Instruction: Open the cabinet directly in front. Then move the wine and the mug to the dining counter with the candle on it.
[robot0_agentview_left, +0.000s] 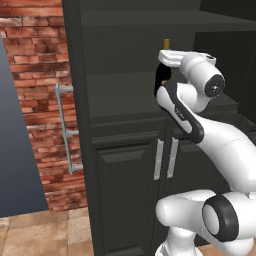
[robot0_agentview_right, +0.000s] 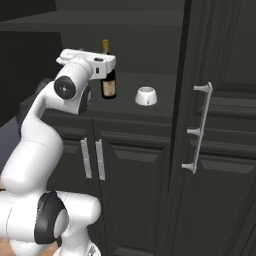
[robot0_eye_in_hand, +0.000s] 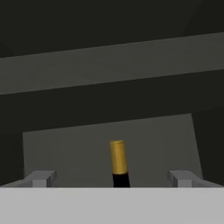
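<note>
The black cabinet (robot0_agentview_left: 125, 90) stands with both upper doors swung wide; the left door's edge (robot0_agentview_left: 75, 100) and the right door (robot0_agentview_right: 220, 125) frame the shelf. The wine (robot0_agentview_right: 108, 85), dark with a gold neck (robot0_eye_in_hand: 118, 157), stands upright on the shelf. The white mug (robot0_agentview_right: 146, 96) sits just right of it. My gripper (robot0_eye_in_hand: 112, 178) is open at the height of the bottle's neck, short of it, with the neck centred between the fingertips (robot0_eye_in_hand: 41, 178) and nothing held. The arm hides most of the bottle in the left base view, where its gold cap (robot0_agentview_left: 166, 44) shows. The dining counter and the candle are out of view.
The open doors carry long silver bar handles (robot0_agentview_left: 65, 130) (robot0_agentview_right: 200, 127) that stick out on either side of the arm. Below the shelf are shut lower doors with silver handles (robot0_agentview_left: 165, 159). A brick wall (robot0_agentview_left: 35, 75) and a grey panel (robot0_agentview_left: 15, 150) lie to the left.
</note>
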